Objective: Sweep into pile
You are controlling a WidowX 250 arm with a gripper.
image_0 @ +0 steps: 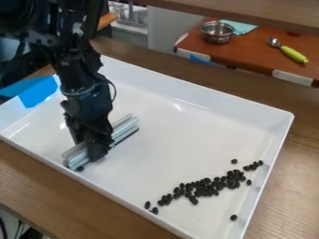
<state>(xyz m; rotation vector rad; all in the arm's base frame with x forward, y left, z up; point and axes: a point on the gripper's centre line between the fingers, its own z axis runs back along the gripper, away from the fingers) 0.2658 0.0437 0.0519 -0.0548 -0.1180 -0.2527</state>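
Note:
My gripper (98,145) hangs low over the left part of the white tray (168,140), shut on a silver metal bar (126,130). The bar lies slantwise at the tray floor, one end toward the front left wall and the other toward the middle. Black beans (209,186) form a long, loose band along the tray's right front side, well apart from the bar. Several stray beans lie around the band, among them a lone bean (233,217) near the right wall. A dark bean-like spot (79,168) shows at the bar's near end.
The tray's raised walls surround the work, with blue tape (38,92) on its left rim. Brown wooden table (299,172) borders the tray. Beyond it, a reddish surface (249,49) holds a metal pot (217,31) and a green-handled scoop (293,53).

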